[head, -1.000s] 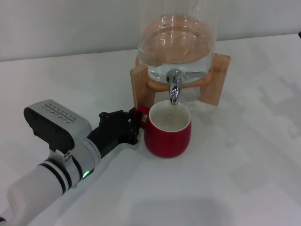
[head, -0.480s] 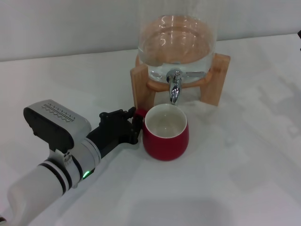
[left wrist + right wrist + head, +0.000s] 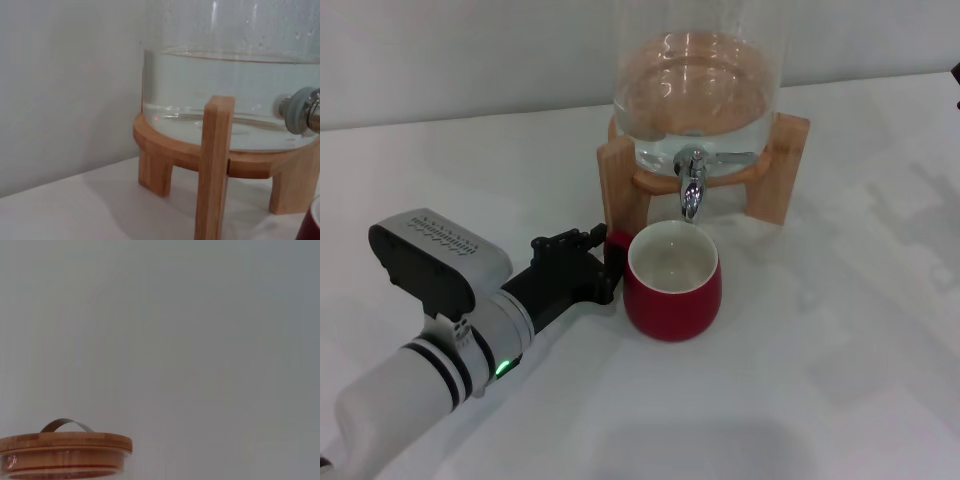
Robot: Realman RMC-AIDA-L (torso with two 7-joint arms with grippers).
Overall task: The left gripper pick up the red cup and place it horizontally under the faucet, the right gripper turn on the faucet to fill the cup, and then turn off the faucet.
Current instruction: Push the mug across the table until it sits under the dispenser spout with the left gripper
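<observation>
The red cup [image 3: 672, 290] stands upright on the white table, its off-white inside showing, directly under the chrome faucet [image 3: 692, 190]. My left gripper [image 3: 607, 262] is at the cup's left side, its black fingers closed on the small handle [image 3: 618, 240]. In the left wrist view the faucet's base [image 3: 302, 110] shows beside a wooden leg, and a sliver of the cup [image 3: 312, 227] shows in the corner. Of my right gripper only a dark sliver [image 3: 957, 72] shows at the far right edge of the head view.
The faucet belongs to a glass water dispenser [image 3: 695, 100] on a wooden stand [image 3: 785, 170] behind the cup. Its wooden lid [image 3: 65, 444] shows in the right wrist view. A white wall stands behind the table.
The cup has shifted slightly left and now sits more upright under the spout. My left gripper has stayed at the handle.
</observation>
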